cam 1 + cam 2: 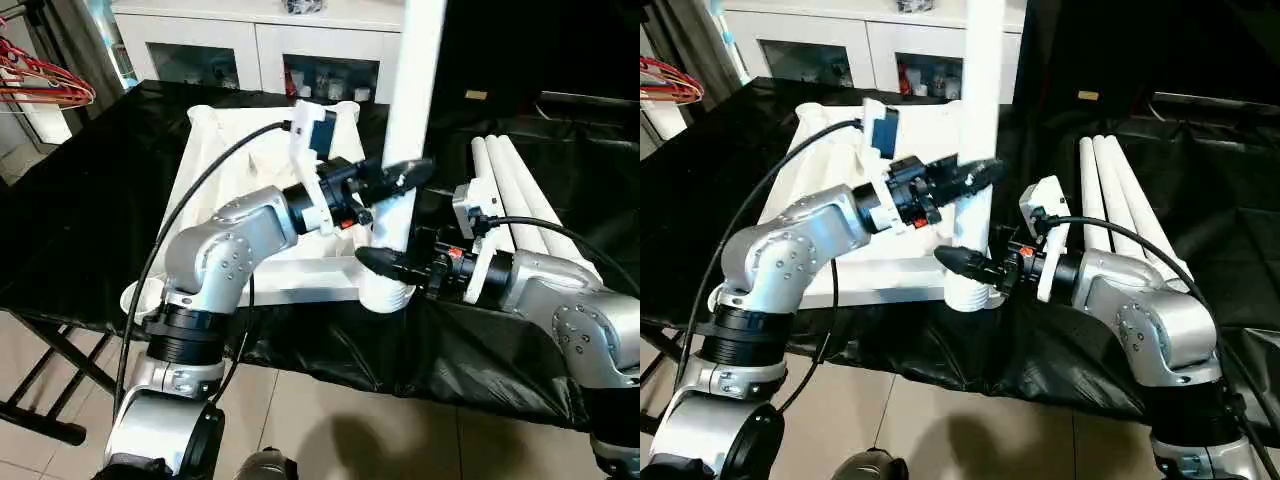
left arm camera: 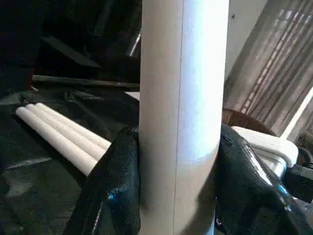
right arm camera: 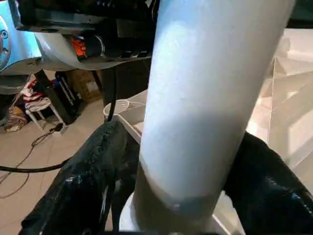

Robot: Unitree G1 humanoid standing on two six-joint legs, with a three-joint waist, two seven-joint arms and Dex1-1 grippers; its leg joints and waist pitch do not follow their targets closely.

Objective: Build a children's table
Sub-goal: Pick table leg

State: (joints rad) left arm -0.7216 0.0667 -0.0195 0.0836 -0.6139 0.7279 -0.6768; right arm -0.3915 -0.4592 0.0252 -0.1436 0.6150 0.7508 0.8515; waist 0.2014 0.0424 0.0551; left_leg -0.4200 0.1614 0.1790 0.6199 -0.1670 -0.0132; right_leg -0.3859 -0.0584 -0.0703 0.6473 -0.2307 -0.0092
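The top (image 1: 235, 190) lies underside up on the black-covered worktop (image 1: 90, 190), ribs and corner sockets facing upward. 1 leg (image 1: 412, 110) stands upright in the near corner socket (image 1: 385, 292) on the robot's right side of the top, and its upper end runs past the picture edge.

The left gripper (image 1: 398, 178) is closed around the leg partway up. In the left wrist view, its 2 fingers (image 2: 115, 186) press against opposite sides of the tube. The left forearm reaches across above the top.

The right gripper (image 1: 392, 266) is open around the same leg lower down, just above the socket. In the right wrist view, its fingers (image 3: 93, 181) bracket the tube on both sides, not yet closed on it, and the socket rim shows directly below. The 2 grippers sit one above the other at the leg, close together but apart.

3 spare legs (image 1: 515, 190) lie side by side, touching one another, on the worktop to the right of the top, behind the right forearm. They point away from the robot.

A white cabinet (image 1: 260, 50) with glass doors stands behind the worktop. Red hangers (image 1: 40, 80) show at the far left edge.
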